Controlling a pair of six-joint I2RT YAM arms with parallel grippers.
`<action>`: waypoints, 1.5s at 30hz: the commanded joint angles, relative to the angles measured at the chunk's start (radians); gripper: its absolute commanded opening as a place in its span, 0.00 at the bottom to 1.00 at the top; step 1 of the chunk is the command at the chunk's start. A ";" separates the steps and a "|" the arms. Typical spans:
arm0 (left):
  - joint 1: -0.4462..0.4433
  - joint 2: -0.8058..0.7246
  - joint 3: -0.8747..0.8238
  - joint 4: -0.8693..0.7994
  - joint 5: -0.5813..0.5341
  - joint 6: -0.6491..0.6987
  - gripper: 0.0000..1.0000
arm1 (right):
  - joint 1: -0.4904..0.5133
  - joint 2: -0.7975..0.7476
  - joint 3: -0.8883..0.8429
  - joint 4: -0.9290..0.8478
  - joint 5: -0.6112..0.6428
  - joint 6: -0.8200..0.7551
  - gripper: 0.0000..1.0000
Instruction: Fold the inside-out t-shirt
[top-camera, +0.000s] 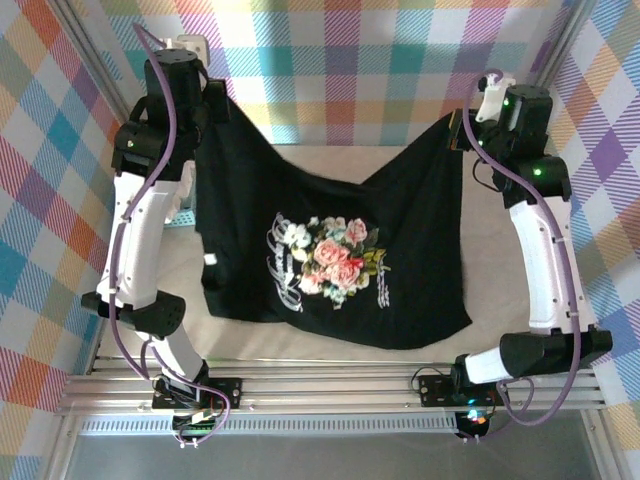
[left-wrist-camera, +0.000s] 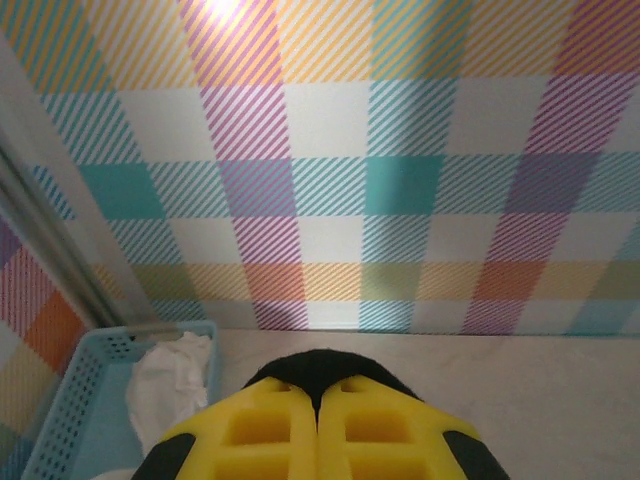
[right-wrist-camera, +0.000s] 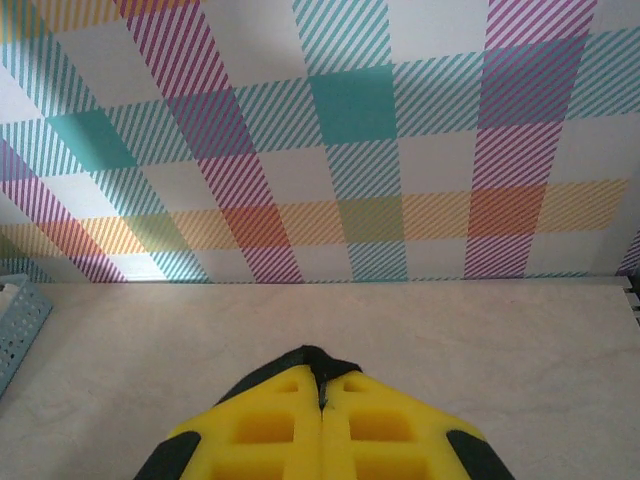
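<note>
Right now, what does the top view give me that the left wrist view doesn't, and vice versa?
Top view: the t-shirt held spread between both arms, rose print visible, right hand pinching one corner. Left wrist: white cloth in the blue basket. Both: left hand shut on the t-shirt.

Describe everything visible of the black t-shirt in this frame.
The t-shirt is black, soft cloth with a pink-and-white rose print and pale lettering facing up. The left gripper and right gripper each hold a far corner up, shut on it. It sags between them, its near part lying wrinkled on the table.
</note>
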 joint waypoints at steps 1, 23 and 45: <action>0.009 -0.131 0.073 0.052 0.047 -0.008 0.00 | 0.000 -0.076 0.112 0.037 -0.016 -0.024 0.00; 0.008 -0.592 0.014 0.159 0.040 0.046 0.00 | 0.000 -0.466 0.287 -0.178 0.043 -0.049 0.00; 0.114 0.482 0.282 0.413 0.133 0.076 0.00 | 0.000 0.352 0.283 0.127 0.130 -0.188 0.00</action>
